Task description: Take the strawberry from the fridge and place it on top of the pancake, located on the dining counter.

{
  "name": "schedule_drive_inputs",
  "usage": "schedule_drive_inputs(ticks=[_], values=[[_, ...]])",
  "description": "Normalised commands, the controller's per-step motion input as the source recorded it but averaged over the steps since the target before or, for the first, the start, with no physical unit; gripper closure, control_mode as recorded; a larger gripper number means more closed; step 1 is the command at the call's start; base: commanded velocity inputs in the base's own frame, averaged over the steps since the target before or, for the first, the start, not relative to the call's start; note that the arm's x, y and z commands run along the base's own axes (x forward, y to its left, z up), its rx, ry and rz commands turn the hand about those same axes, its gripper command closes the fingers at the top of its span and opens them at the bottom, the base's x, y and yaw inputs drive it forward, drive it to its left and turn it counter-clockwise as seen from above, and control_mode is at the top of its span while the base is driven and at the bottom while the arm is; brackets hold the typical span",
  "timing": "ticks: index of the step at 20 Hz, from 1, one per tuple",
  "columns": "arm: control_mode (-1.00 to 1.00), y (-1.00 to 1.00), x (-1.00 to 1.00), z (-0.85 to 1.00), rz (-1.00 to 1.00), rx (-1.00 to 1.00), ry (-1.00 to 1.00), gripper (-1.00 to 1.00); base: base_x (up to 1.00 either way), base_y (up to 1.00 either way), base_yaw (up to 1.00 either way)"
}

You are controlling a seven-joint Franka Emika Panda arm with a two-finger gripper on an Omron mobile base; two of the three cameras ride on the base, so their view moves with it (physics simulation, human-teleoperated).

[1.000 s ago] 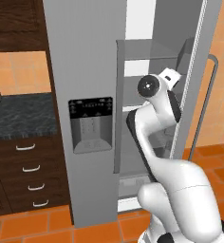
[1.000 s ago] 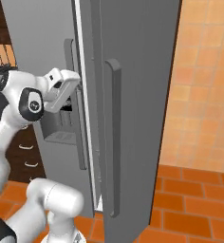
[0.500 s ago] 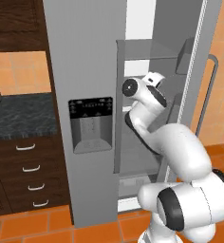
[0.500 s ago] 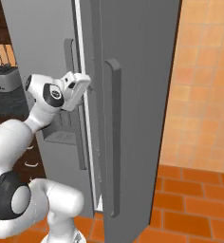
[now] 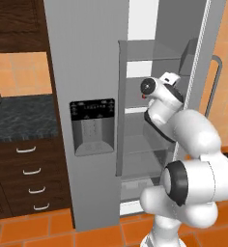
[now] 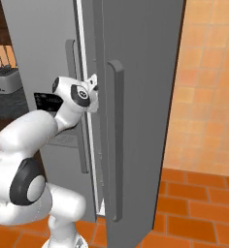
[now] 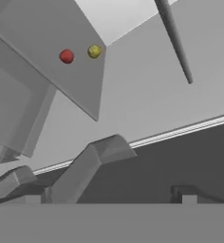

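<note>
The fridge (image 5: 92, 96) stood tall and grey in a kitchen with an orange tiled floor (image 5: 34, 230) and orange tiled walls. Its right door (image 6: 136, 97) was swung open, its broad outer face showing in the right base view, with a long vertical handle (image 6: 115, 140) on it. To the left of the fridge ran a dark-topped counter (image 5: 19, 118) over dark wood drawers (image 5: 26, 178) with pale handles; a grey toaster (image 6: 4, 80) sat on that counter, just beside the fridge. A black dispenser panel (image 5: 92, 126) was set into the fridge's closed left door.

Inside the fridge, pale grey shelves (image 5: 152, 50) were stacked one above another. The strawberry (image 7: 66, 56) lay on a shelf inside the fridge, small and red, with a small yellowish ball (image 7: 94, 51) just beside it and apart from it. In the left base view only a red speck of the strawberry (image 5: 144, 96) showed past the arm's wrist.

The tool (image 5: 170, 77) was up at the fridge's open compartment, well apart from the strawberry, gripping nothing. Its fingers were hidden behind the wrist in both base views and hard to make out in the hand view; its jaws stood wide apart. The top of the fridge was cut off in every view.
</note>
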Motion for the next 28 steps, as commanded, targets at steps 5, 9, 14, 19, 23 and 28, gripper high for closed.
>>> schedule_drive_inputs(ticks=[5, 9, 14, 19, 23, 28], values=[[-1.00, -0.96, -0.39, 0.00, -0.01, 0.00, -0.11, -1.00, 0.00, 0.00, 0.00], [-1.00, -1.00, -0.85, 0.09, -0.07, 0.00, -0.16, -1.00, 0.00, 0.00, 0.00], [-1.00, -0.98, -0.27, 0.44, -0.19, 0.00, 0.01, -1.00, 0.00, 0.00, 0.00], [-1.00, -0.85, 0.11, 0.22, -0.22, 0.02, 0.10, -1.00, 0.00, 0.00, 0.00], [-1.00, -0.08, -0.13, 0.00, 0.02, 0.06, 0.04, -1.00, 0.00, 0.00, 0.00], [-1.00, 0.55, -0.26, 0.00, 0.00, 0.17, 0.05, -1.00, 0.00, 0.00, 0.00]])
